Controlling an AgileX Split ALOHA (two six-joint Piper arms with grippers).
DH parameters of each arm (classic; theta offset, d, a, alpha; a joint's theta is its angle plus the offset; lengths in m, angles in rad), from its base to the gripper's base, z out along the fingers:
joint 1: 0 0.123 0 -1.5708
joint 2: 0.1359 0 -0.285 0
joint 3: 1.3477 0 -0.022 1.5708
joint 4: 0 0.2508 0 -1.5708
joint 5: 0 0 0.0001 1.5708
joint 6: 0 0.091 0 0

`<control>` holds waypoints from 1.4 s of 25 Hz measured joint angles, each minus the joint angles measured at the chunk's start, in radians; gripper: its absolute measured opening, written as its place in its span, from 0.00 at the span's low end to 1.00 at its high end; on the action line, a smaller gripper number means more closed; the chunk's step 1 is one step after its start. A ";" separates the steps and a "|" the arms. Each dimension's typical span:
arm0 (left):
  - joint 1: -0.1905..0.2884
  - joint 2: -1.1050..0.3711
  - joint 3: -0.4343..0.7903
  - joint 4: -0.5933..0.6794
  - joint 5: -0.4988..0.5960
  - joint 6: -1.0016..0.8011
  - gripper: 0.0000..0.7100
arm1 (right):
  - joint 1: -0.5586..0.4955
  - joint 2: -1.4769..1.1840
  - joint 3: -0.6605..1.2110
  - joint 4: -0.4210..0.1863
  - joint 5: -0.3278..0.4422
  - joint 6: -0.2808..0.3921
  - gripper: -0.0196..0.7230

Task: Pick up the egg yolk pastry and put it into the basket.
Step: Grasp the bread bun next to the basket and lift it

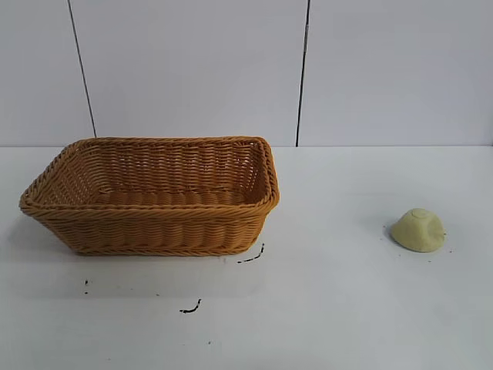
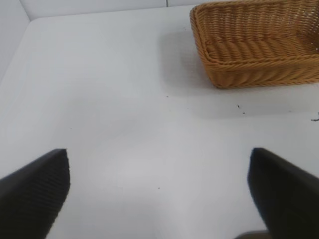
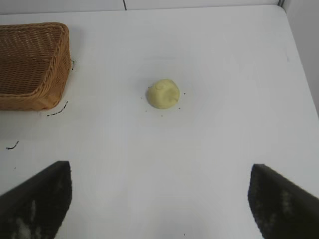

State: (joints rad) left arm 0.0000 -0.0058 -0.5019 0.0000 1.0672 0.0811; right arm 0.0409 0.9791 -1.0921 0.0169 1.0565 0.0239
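Your egg yolk pastry [image 1: 418, 230] sits alone on the white bench [image 1: 339, 308], toward the right arm's side, well apart from the basket [image 1: 154, 231]. It is pale yellow, dome-shaped, tilted so a flatter face looks up and toward the basket. A few dark specks lie on the bench around it.

The wicker basket, orange-brown with a braided rim, stands on the left arm's side. Nothing shows inside it. Small black scuff marks [image 1: 191, 308] dot the bench just in front of it, one curved mark [image 1: 253, 257] close by its near corner.

From the exterior view neither arm is in frame.

Right wrist view: your right claw [image 3: 159, 199] hangs over bare bench with its two dark fingers [image 3: 37, 199] spread wide apart, holding nothing. The pastry [image 3: 163, 93] lies ahead of it, roughly centred between the fingers but well short of them. A corner of the basket [image 3: 30, 64] shows off to one side.

Left wrist view: your left claw [image 2: 159, 194] is likewise spread wide, fingers [image 2: 35, 191] apart and empty, above bare bench [image 2: 124, 124]. The basket [image 2: 254, 45] lies ahead and off to one side, well apart from the claw. The pastry does not show in this view.
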 joint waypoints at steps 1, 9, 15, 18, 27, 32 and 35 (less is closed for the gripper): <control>0.000 0.000 0.000 0.000 0.000 0.000 0.98 | 0.000 0.066 -0.034 0.000 0.000 0.000 0.95; 0.000 0.000 0.000 0.000 0.000 0.000 0.98 | 0.000 0.513 -0.281 -0.001 0.008 -0.024 0.95; 0.000 0.000 0.000 0.000 0.000 0.000 0.98 | 0.000 0.779 -0.410 -0.001 0.006 -0.057 0.95; 0.000 0.000 0.000 0.000 0.000 0.000 0.98 | 0.000 0.880 -0.447 -0.001 0.004 -0.071 0.95; 0.000 0.000 0.000 0.000 0.000 0.000 0.98 | 0.000 1.046 -0.469 0.001 -0.008 -0.081 0.95; 0.000 0.000 0.000 0.000 0.000 0.000 0.98 | 0.000 1.066 -0.469 0.011 -0.008 -0.081 0.95; 0.000 0.000 0.000 0.000 0.000 0.000 0.98 | 0.000 1.083 -0.469 0.013 -0.008 -0.083 0.95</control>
State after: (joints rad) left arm 0.0000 -0.0058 -0.5019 0.0000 1.0672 0.0811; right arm 0.0409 2.0622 -1.5611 0.0298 1.0485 -0.0586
